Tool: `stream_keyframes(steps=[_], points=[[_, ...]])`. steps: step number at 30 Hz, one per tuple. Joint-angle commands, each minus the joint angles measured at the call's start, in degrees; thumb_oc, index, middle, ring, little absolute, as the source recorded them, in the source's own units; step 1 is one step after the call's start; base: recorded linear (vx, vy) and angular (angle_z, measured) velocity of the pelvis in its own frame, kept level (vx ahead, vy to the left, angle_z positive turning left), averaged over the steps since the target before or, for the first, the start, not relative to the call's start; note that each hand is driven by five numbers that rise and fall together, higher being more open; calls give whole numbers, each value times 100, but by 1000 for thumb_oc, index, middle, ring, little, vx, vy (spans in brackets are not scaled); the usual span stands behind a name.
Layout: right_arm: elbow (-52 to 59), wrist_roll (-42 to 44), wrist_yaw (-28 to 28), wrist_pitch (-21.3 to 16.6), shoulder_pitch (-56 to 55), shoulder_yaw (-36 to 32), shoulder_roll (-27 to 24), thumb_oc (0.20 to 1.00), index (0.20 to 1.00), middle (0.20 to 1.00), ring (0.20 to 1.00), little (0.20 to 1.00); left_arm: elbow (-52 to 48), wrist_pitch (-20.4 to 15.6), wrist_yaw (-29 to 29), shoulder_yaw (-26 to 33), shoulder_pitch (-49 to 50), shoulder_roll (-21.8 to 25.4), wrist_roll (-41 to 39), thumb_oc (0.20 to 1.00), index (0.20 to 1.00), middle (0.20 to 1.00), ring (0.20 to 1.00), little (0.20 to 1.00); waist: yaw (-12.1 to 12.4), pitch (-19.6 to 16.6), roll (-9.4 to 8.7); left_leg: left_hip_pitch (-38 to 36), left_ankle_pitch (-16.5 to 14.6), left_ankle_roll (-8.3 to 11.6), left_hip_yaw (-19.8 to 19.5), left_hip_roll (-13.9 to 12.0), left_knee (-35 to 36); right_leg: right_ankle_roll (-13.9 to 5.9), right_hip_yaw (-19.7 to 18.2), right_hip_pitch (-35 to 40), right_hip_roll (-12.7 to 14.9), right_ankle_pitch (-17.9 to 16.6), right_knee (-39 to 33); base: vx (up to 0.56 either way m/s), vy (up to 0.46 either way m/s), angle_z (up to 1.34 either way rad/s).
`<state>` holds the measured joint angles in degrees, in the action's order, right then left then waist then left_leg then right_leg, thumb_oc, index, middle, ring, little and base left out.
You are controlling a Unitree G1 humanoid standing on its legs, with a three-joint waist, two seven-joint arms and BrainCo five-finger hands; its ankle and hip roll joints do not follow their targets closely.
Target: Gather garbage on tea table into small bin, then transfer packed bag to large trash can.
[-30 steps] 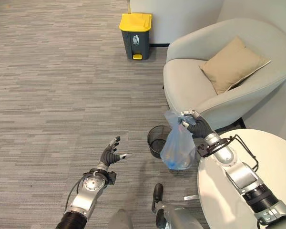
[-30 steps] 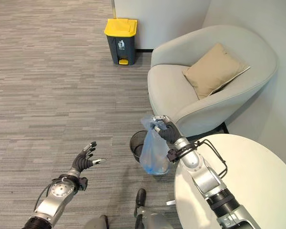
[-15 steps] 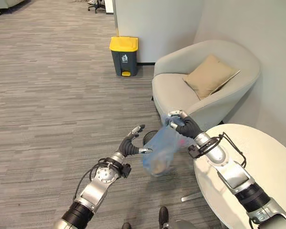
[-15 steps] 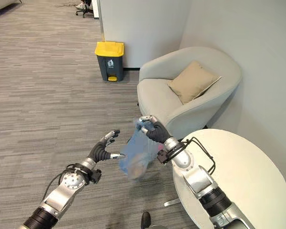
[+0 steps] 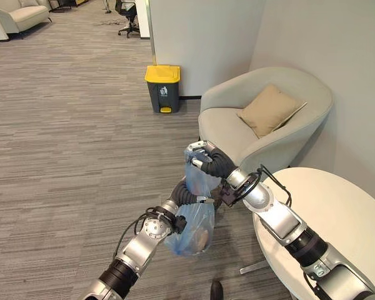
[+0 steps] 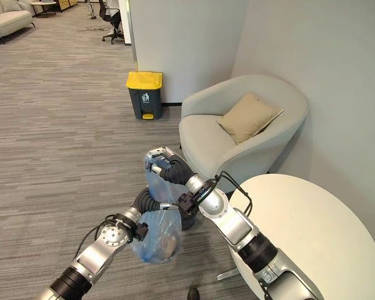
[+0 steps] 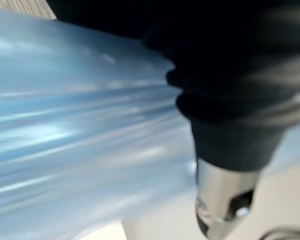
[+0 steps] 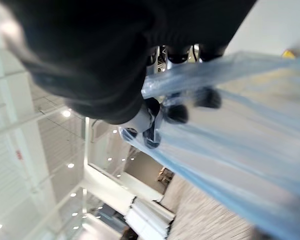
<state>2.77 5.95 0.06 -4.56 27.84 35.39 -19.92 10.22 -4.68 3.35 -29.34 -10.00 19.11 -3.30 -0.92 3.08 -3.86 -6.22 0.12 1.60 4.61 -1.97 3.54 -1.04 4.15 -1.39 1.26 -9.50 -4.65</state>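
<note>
Fingers of my right hand pinch the bag top at the picture's middle; my left hand is at the bag's middle. Loose grips could drop it.

Glossy translucent plastic bag — matt carpet

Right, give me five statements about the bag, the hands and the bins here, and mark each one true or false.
1. The right hand grips the top of the blue bag. True.
2. The bag rests on the round table. False: it hangs in the air over the carpet, beside the table.
3. The left hand is at the bag's middle, below the right hand. True.
4. The large trash can has a red lid. False: its lid is yellow.
5. The large trash can stands against the wall, apart from the armchair. True.
</note>
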Motion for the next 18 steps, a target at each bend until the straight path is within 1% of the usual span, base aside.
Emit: stream_keyframes(steps=[1, 6, 11, 15, 16, 17, 18], points=[[390, 501, -109, -411, 715, -187, 443, 200, 200, 200, 200, 200, 538, -165, 123, -192, -523, -79, 334, 1000, 1000, 1000, 1000, 1000, 35, -99, -155, 225, -254, 31, 0, 29, 62, -457, 19, 335, 252, 1257, 459, 10, 4, -3], [525, 678, -185, -443, 1016, -19, 642, 200, 200, 200, 200, 200, 823, -62, 498, -170, -528, -208, 508, 1000, 1000, 1000, 1000, 1000, 79, -110, -199, 215, -265, 28, -14, 19, 51, -440, 19, 359, 251, 1257, 458, 0, 0, 0], [554, 880, -234, -456, 1207, 198, 917, 200, 200, 200, 200, 200, 1154, 68, 702, -270, -624, -318, 811, 1000, 1000, 1000, 1000, 1000, 129, -107, -239, 228, -274, 21, -23, 22, 28, -433, 29, 355, 257, 1248, 467, 0, 0, 0], [542, 957, -219, -451, 1233, 334, 1010, 200, 200, 200, 200, 200, 1264, 66, 803, -341, -819, -432, 808, 1000, 1000, 1000, 1000, 1000, 126, -106, -248, 230, -273, 18, -22, 25, 28, -435, 40, 354, 260, 1252, 466, 0, 0, 0], [541, 957, -219, -452, 1234, 334, 1010, 200, 200, 200, 200, 200, 1267, 64, 804, -342, -822, -434, 808, 733, 733, 733, 733, 733, 126, -106, -247, 230, -273, 18, -22, 25, 27, -435, 41, 354, 260, 1252, 466, 0, 0, 0], [550, 984, -204, -457, 1225, 353, 1024, 200, 200, 200, 200, 200, 1242, 47, 831, -335, -855, -442, 790, 200, 200, 200, 200, 200, 120, -106, -247, 233, -272, 18, -21, 26, 28, -436, 44, 350, 260, 1253, 467, 0, 0, 0], [542, 1012, -182, -459, 1199, 387, 1029, 200, 200, 200, 200, 200, 1188, 14, 859, -333, -933, -449, 740, 200, 200, 200, 200, 200, 112, -106, -249, 236, -273, 18, -25, 28, 30, -439, 49, 346, 266, 1248, 468, 0, 0, 0]])
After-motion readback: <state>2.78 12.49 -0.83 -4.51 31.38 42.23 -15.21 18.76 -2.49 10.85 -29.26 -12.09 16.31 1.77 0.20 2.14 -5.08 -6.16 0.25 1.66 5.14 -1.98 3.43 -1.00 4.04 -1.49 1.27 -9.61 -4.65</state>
